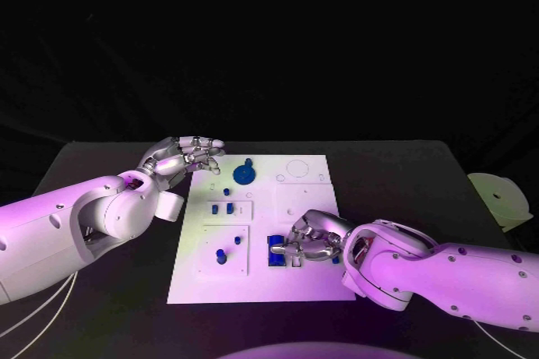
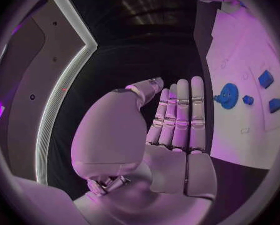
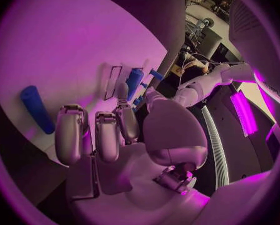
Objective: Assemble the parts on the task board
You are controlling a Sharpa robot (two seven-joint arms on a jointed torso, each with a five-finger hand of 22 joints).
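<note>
- White task board (image 1: 303, 277) flat in the middle of the black worktop (image 1: 393, 172)
- Big blue gear (image 1: 244, 173) already sitting near the far edge of the board, with small blue pegs (image 1: 227, 191) close by
- Two small blue blocks (image 1: 221, 209) standing side by side in a slot, looks like done
- Two blue pegs (image 1: 221, 257) standing in the near left panel
- Right hand (image 1: 309, 241) over the near middle of the board, over a dark blue block (image 1: 276, 251) there
- Right fingers (image 3: 101, 135) curled in near that block; hard to tell if holding it, just touching it or clear of it
- Left hand (image 1: 183, 157) up at the far left corner of the board, fingers (image 2: 180, 115) held straight and close together, nothing in them
- Round outline (image 1: 300, 169) at the far right of the board still bare, so maybe a part left to go there
- Guess: more than half done, with the near block being worked on and one or two spots left
</note>
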